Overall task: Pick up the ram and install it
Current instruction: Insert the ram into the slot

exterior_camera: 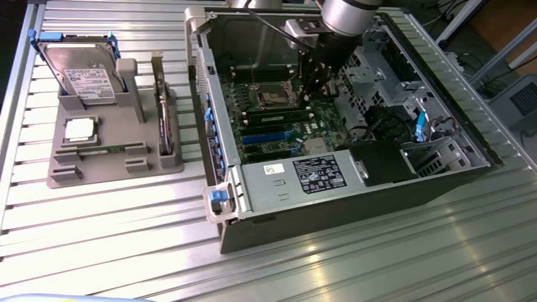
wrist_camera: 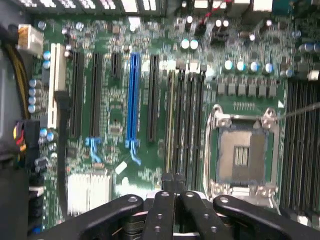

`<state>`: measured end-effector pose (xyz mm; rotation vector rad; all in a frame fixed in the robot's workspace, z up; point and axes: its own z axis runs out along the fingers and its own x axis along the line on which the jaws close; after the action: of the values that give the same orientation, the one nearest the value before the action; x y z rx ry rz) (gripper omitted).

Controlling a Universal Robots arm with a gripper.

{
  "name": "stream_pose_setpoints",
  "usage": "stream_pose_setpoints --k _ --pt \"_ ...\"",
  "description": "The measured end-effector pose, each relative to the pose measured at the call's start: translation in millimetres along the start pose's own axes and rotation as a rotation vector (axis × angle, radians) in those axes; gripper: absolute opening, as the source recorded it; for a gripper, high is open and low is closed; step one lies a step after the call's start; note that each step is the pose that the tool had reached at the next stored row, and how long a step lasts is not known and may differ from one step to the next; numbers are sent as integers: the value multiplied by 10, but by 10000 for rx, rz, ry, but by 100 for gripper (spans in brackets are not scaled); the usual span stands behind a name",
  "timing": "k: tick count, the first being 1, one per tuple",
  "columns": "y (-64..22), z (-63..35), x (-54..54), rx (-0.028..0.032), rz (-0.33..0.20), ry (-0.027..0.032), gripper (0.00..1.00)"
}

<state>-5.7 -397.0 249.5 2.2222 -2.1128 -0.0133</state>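
My gripper [wrist_camera: 170, 192] hangs inside the open computer case [exterior_camera: 361, 195], black fingers pressed together, empty, above the motherboard's [wrist_camera: 115, 110] memory slots [wrist_camera: 185, 120]. The ram [exterior_camera: 281, 118], a thin green stick, sits seated in a slot beside the silver-framed processor socket [wrist_camera: 242, 152]. Outside, the grey holder [exterior_camera: 109, 160] carries the hard drive [exterior_camera: 80, 72].

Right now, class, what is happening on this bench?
A robot arm reaches into an open computer case lying on its side. Its gripper is shut and hovers over the motherboard, near the memory slots beside the empty processor socket. No ram stick is between the fingers. Outside, at the exterior view's left, a grey holder carries a hard drive, a processor chip and an upright card.
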Motion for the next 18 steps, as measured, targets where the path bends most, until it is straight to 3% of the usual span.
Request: stream_pose_setpoints --k 1,6,8,9,10,11,12,16,18 --pt "-119 -6 6 -56 -2 3 11" --pt "-337 -21 17 -122 1 120 11" --pt "-389 -77 22 -131 12 276 11" --pt "-411 -84 23 -133 15 307 11" --pt "-466 -89 25 -135 21 357 11" --pt "-575 -97 28 -142 27 424 11" --pt "-618 -122 29 -147 37 488 11" --pt "-633 -291 21 -149 50 608 11" --pt "-559 -340 13 -116 53 635 11"
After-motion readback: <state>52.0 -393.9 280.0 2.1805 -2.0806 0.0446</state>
